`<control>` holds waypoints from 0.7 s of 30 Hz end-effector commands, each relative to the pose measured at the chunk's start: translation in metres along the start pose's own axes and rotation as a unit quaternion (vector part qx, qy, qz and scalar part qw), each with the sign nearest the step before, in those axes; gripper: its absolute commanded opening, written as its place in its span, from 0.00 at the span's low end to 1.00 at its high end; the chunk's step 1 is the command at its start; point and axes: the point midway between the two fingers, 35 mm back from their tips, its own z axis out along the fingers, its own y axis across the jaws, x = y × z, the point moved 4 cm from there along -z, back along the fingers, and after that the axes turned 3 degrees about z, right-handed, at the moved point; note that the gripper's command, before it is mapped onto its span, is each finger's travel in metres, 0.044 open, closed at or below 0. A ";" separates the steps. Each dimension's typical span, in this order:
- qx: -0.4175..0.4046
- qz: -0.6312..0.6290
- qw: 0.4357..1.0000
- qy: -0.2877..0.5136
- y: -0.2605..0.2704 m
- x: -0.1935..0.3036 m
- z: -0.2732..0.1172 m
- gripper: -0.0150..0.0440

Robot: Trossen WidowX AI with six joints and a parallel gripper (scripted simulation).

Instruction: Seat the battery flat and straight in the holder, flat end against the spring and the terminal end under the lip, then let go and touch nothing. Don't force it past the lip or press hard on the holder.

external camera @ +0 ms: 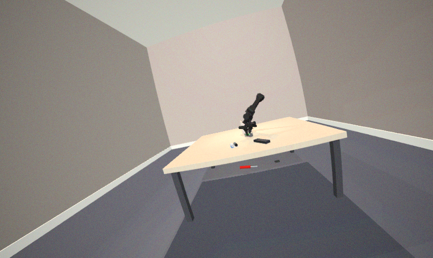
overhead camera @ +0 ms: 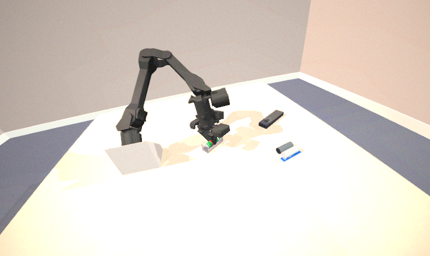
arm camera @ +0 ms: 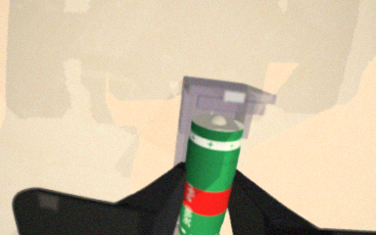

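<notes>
The battery (arm camera: 213, 166) (overhead camera: 209, 144) is green with a red band and a white ring. In the wrist view its silver terminal end with the nub points up the picture. The pale purple-grey holder (arm camera: 189, 88) (overhead camera: 208, 150) lies under it on the table. The terminal end shows just short of the holder's end wall, and the battery looks slightly skewed to the holder. My gripper (arm camera: 207, 172) (overhead camera: 213, 140) is shut on the battery's middle, low over the holder. The flat end and the spring are hidden, and seating depth cannot be told.
A black remote-like box (overhead camera: 271, 119) (external camera: 261, 141) lies beyond the holder. A dark cylinder (overhead camera: 284, 148) (external camera: 235, 144) and a white cylinder (overhead camera: 290, 152) with a blue strip (overhead camera: 291, 156) lie right of it. A pale slanted block (overhead camera: 133, 158) stands near the arm base. A red-handled tool (external camera: 245, 167) shows below the table edge.
</notes>
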 end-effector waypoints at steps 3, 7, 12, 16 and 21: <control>0.000 0.006 1.000 0.008 0.000 0.003 0.002 0.40; 0.000 0.006 1.000 0.008 0.000 0.002 0.001 0.40; 0.000 0.006 1.000 0.007 0.001 -0.004 0.001 0.40; 0.000 0.005 1.000 0.006 0.001 -0.009 0.001 0.40; 0.001 0.005 1.000 0.003 0.001 -0.014 0.001 0.40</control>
